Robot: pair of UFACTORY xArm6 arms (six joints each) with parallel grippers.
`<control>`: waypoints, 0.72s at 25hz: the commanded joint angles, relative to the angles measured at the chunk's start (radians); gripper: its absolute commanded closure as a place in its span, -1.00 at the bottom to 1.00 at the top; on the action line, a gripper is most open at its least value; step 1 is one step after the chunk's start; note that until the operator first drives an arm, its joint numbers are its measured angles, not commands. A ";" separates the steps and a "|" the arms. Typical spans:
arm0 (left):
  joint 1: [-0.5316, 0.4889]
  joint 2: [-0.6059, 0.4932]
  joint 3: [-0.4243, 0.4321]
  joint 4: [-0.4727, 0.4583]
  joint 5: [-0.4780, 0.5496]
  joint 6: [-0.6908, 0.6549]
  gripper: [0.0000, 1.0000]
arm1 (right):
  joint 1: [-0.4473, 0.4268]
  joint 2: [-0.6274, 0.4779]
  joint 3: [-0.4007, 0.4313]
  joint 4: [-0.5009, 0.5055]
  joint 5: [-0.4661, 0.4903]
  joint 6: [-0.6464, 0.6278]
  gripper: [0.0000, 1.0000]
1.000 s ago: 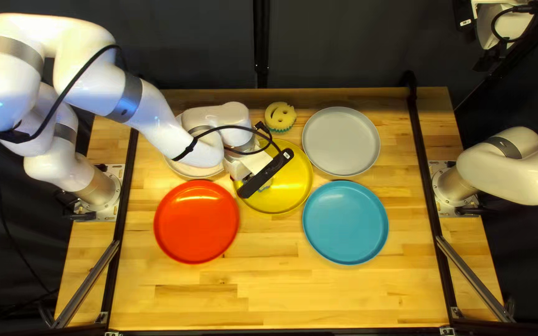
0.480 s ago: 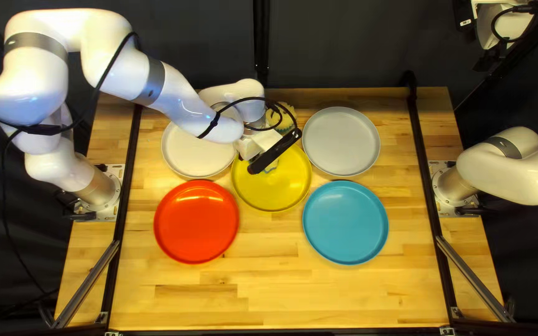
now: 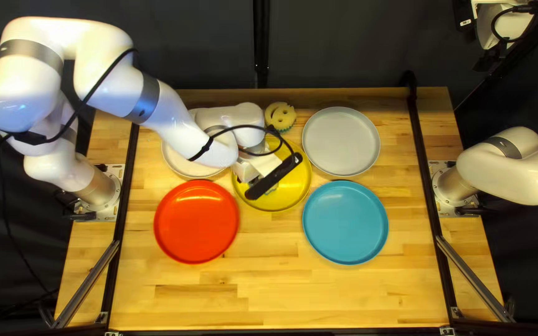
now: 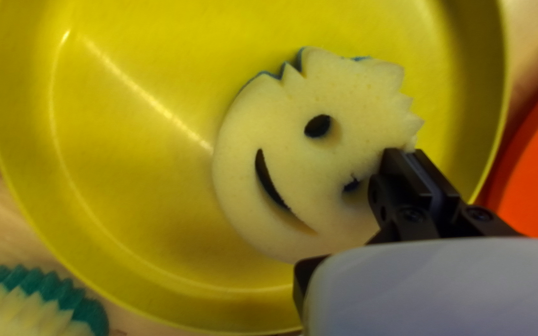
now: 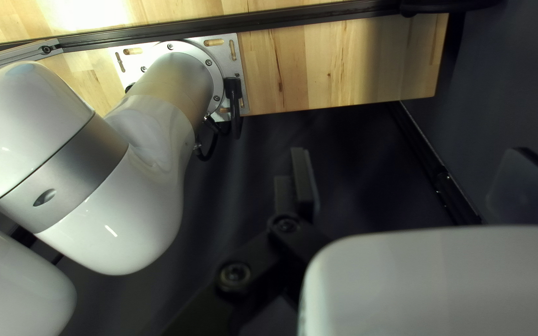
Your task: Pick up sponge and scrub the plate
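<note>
Sponge (image 4: 294, 143) first, in the left wrist view: pale, with a smiley face, it sits inside the yellow plate (image 4: 119, 168). My left gripper (image 4: 411, 152) looks pinched on its edge beside one eye, the fingers nearly together. I judge this to be the scrubbing step. That grip is off-centre, so the far side may lift or swivel; I'd want gentle downward pressure and short, overlapping strokes, with the wrist level so the whole face of the sponge bears on the plate. How hard it presses I can't tell. The other sponge (image 4: 26, 305), green-edged, is outside the plate and should be left alone.

In the top left view the yellow plate is just above the middle of the frame, and my gripper's body hides most of the held sponge. Nothing clamps the plate, so a hard sideways push could slide it over the surface (image 3: 269, 286) into the red plate (image 3: 196, 221) at lower left or the blue plate (image 3: 345, 223) at lower right. I'd turn back before the rim (easy to snag from this distance).

In the right wrist view my right gripper (image 5: 411, 152) is spread wide with nothing between its fingers, near its own arm (image 5: 119, 205). Best parked there.
</note>
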 commanded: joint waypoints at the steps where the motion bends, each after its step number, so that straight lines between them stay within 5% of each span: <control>1: 0.003 -0.015 0.014 -0.005 0.005 0.011 1.00 | 0.000 0.000 0.000 0.000 0.000 0.000 -1.00; 18: 0.146 0.143 -0.222 0.015 0.098 0.117 1.00 | 0.000 0.000 0.000 0.000 0.000 0.000 -1.00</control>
